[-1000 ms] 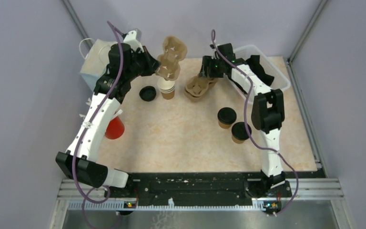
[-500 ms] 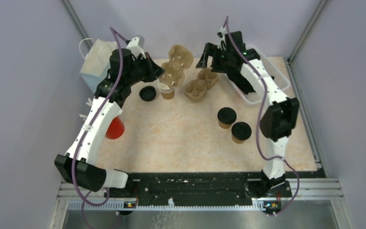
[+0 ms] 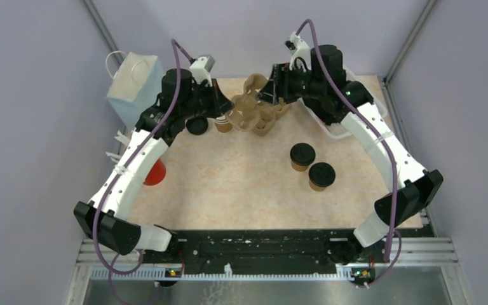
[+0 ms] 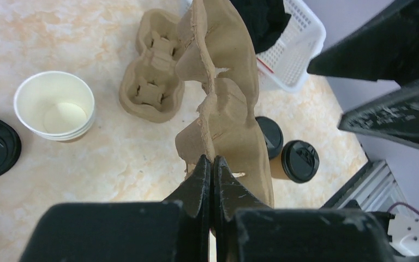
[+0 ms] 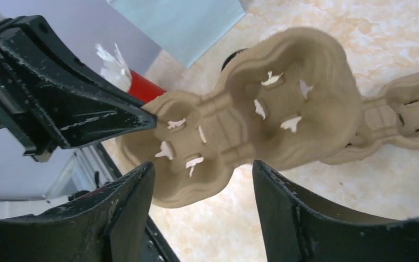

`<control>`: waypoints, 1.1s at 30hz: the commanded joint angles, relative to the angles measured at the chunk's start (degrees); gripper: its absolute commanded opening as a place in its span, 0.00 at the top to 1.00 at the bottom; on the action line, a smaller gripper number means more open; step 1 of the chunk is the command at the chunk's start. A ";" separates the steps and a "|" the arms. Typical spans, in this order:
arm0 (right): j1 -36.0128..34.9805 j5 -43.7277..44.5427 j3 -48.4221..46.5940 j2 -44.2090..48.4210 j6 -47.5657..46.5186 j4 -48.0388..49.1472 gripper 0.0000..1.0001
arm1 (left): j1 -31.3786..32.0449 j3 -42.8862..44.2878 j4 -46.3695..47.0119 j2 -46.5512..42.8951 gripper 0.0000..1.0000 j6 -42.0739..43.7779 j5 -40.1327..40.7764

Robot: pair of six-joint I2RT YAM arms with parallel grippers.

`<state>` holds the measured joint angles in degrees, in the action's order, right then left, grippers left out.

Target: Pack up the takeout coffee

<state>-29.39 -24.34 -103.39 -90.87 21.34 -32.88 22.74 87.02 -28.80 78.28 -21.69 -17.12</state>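
Observation:
Two takeout coffee cups, kraft-brown with black lids, stand right of centre (image 3: 302, 156) (image 3: 321, 176); the left wrist view shows them past the carrier (image 4: 300, 161). My left gripper (image 3: 225, 105) (image 4: 213, 161) is shut on the edge of a brown cardboard carrier (image 3: 252, 96) (image 4: 226, 98) and holds it in the air, on edge. My right gripper (image 3: 268, 95) (image 5: 203, 165) is open facing that carrier (image 5: 262, 109), with the carrier's lower rim beyond its two fingertips and touching neither.
A second carrier (image 3: 262, 122) (image 4: 155, 82) lies on the table under the held one. A stack of open cups (image 3: 223, 122) and a loose black lid (image 3: 196, 124) sit at its left. Red cup (image 3: 154, 171) on the left, paper bag (image 3: 133, 86) at the back left, plastic bin (image 4: 289, 49) at the back right.
My left gripper has brought the held carrier right and lower, over the table carrier. My right arm left the table carrier, rose and swung to face the held one.

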 commanded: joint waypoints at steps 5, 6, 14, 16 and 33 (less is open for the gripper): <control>-2.92 -1.65 -4.34 -2.90 -17.70 -7.85 0.38 | 1.56 0.87 -3.65 -1.52 1.00 1.94 -1.15; -3.52 -1.22 -3.63 -2.84 -18.49 -7.78 0.37 | 1.60 0.89 -3.98 -1.61 1.00 2.11 -0.97; 0.80 -0.59 -1.14 -1.85 -6.51 -4.91 0.28 | 1.60 0.84 -4.85 -1.63 1.00 6.13 -5.42; 4.74 -5.13 0.39 -0.88 -6.46 -4.29 0.29 | 1.60 0.56 -4.77 -1.54 1.00 7.74 -8.40; 19.27 -42.56 23.61 1.02 8.23 25.22 0.49 | 1.60 -3.48 0.64 -2.08 1.00 10.40 -20.72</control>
<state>-10.09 -57.19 -82.30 -93.08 21.71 -22.15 24.21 83.74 -32.99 77.62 -12.71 -33.74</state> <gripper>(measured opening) 0.541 0.016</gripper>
